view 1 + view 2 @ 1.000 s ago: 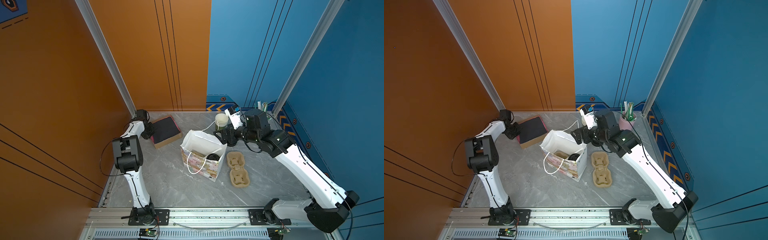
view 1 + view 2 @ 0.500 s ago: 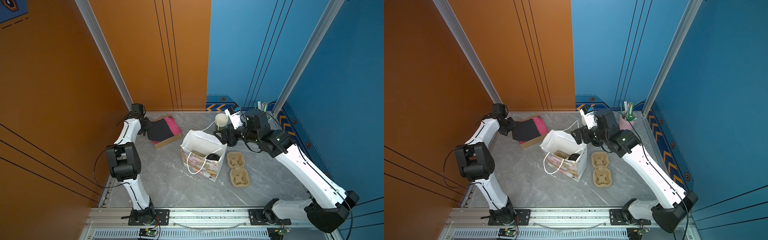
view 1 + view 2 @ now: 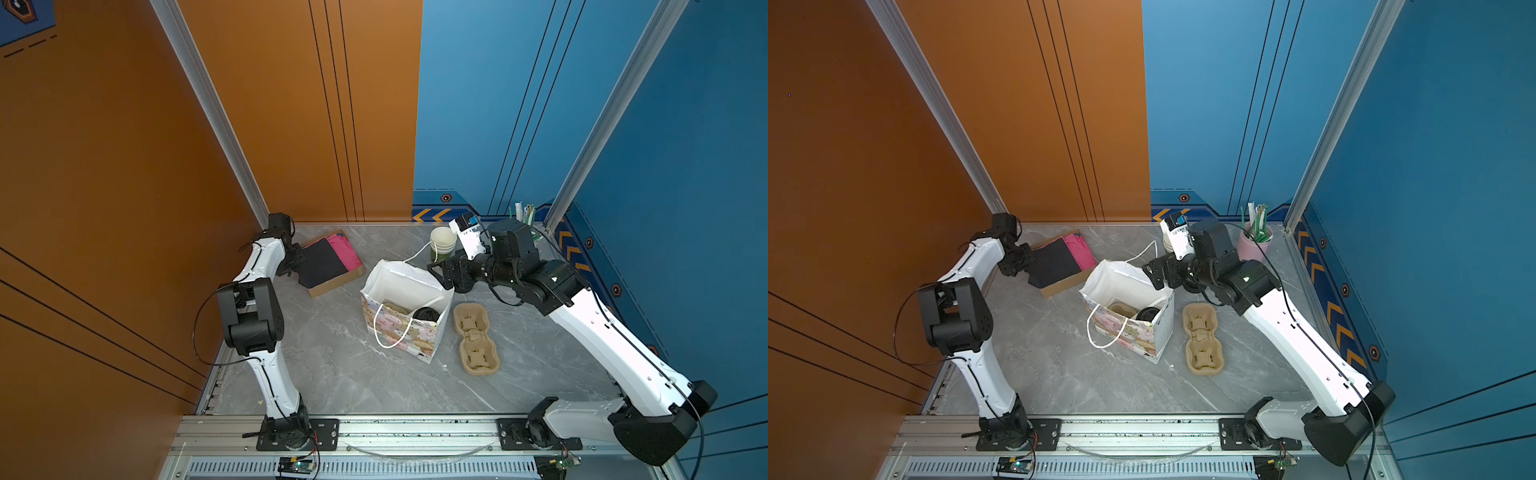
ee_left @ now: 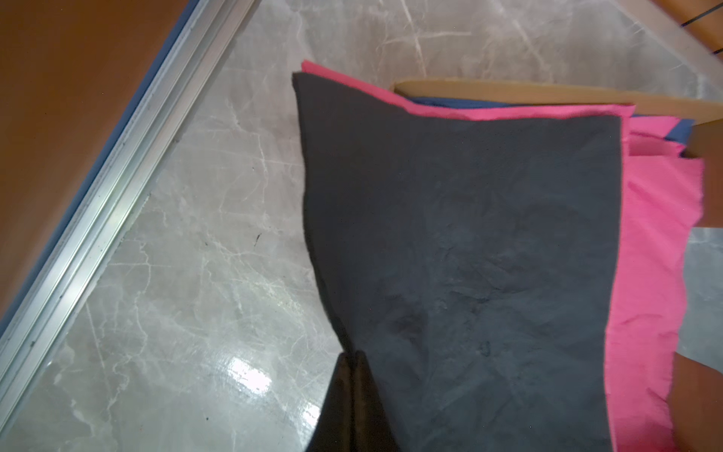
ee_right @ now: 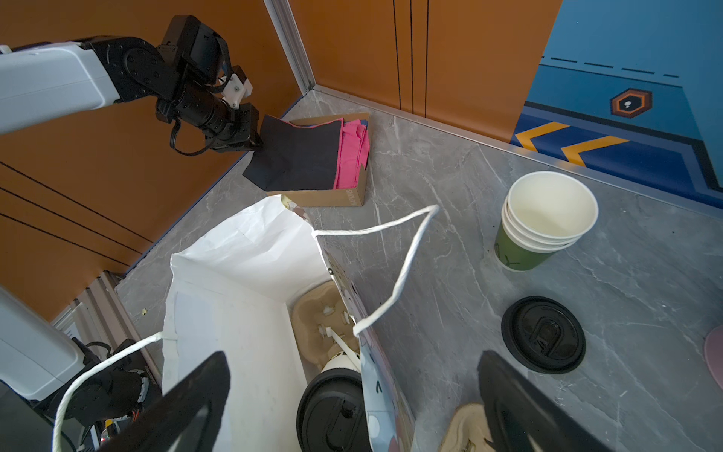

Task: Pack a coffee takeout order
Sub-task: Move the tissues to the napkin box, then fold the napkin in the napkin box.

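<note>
1. At the cardboard box (image 5: 324,197) by the orange wall, the left gripper (image 4: 354,364) is pinching the left edge of the black napkin (image 4: 469,235), jaws closed on it.
2. The sheet is draping over the pink napkins (image 4: 657,254), so a straight upward lift is looking safest, to avoid dragging one along.
3. The right gripper (image 5: 352,360) is hanging wide open and empty at the bag (image 5: 250,250) rim.
4. The lidded cup (image 5: 332,407) is sitting inside the bag.

Grey-veined marble table (image 3: 332,374), black napkin (image 4: 469,235), pink napkins (image 4: 657,254), cartoon-printed white bag (image 3: 419,337), green bottom cup (image 5: 516,255).
</note>
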Motion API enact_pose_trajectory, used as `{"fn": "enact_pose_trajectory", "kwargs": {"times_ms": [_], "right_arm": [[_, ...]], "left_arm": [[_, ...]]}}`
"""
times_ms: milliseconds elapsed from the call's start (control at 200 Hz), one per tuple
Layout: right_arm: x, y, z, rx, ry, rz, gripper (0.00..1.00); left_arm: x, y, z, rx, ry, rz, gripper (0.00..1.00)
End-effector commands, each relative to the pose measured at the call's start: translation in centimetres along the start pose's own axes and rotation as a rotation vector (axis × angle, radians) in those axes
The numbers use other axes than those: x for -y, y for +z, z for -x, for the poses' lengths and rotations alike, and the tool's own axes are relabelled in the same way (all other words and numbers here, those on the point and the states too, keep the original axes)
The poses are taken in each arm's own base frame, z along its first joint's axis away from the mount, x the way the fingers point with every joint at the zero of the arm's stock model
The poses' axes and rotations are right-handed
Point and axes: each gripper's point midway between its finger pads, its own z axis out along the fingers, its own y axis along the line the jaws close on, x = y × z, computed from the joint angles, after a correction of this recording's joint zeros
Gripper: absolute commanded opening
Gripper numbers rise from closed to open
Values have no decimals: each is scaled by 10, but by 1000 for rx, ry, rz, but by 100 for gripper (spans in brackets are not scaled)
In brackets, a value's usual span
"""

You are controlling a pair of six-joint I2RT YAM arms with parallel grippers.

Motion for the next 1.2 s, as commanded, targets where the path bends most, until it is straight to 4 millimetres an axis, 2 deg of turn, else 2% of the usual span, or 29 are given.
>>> {"fn": "enact_pose_trajectory", "kwargs": {"times_ms": [0, 235, 390, 465, 601, 756, 926, 1196], "right_arm": [[1, 7, -3, -9, 17, 16, 100], [2, 9, -4, -15, 20, 18, 100], [3, 10, -6, -20, 22, 18, 100], [4, 10, -6, -20, 23, 16, 100], [4, 10, -7, -22, 23, 14, 100], [6, 9, -8, -22, 25, 12, 100], [8, 9, -9, -23, 28, 7, 100], [12, 6, -12, -23, 32, -4, 100]], "left_arm": [[-1, -3, -1, -16, 77, 54, 10], [-3, -7, -2, -28, 131, 87, 16], [-2, -14, 4, -4, 153, 96, 17], [-1, -13, 5, -9, 155, 88, 13], [3, -7, 1, -39, 161, 77, 0], [7, -8, 9, -23, 163, 74, 0], [28, -16, 24, 25, 192, 52, 0], [71, -7, 26, 28, 230, 2, 0]]}}
